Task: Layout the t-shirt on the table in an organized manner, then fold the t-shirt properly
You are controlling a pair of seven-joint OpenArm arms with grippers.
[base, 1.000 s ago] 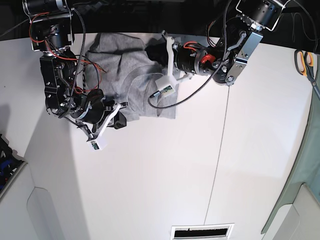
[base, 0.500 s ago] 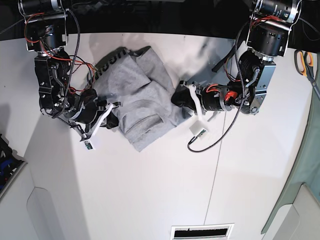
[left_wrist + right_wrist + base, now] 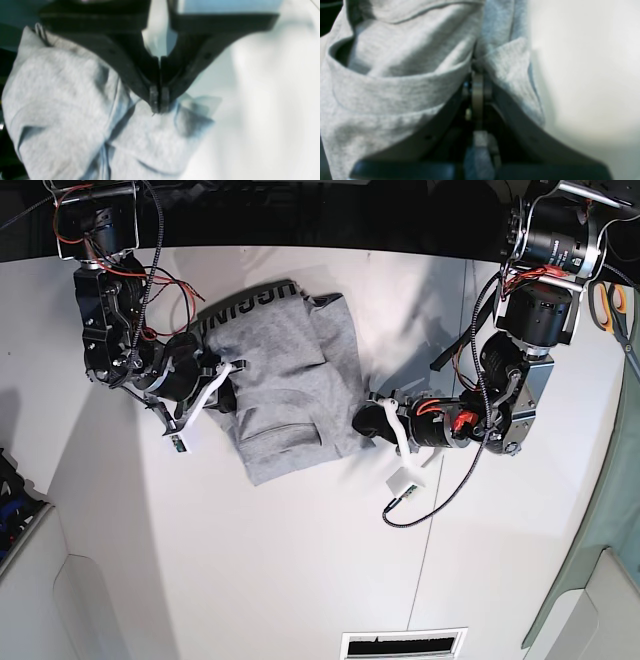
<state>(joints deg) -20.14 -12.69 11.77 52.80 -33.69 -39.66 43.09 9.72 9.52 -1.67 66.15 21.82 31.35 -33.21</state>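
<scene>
The light grey t-shirt [image 3: 290, 385] lies bunched on the white table [image 3: 300, 560], its black lettered band [image 3: 245, 305] showing at the upper left. My left gripper [image 3: 366, 423], on the right in the base view, is shut on the shirt's right edge; the left wrist view shows its black fingers [image 3: 159, 100] pinching grey cloth [image 3: 75, 112]. My right gripper [image 3: 226, 385], on the left in the base view, is shut on the shirt's left edge; the right wrist view shows its fingers [image 3: 477, 87] clamping a fold of cloth [image 3: 402, 82].
Orange-handled scissors [image 3: 612, 305] lie at the far right edge. A pale green cloth [image 3: 610, 510] hangs at the right. A dark seam [image 3: 440, 500] runs down the table. A vent slot [image 3: 405, 645] sits at the front edge.
My left gripper has dragged the shirt down and to the right. The shirt has turned, and its black lettered band now faces up at the upper left. The left arm has swung lower.
</scene>
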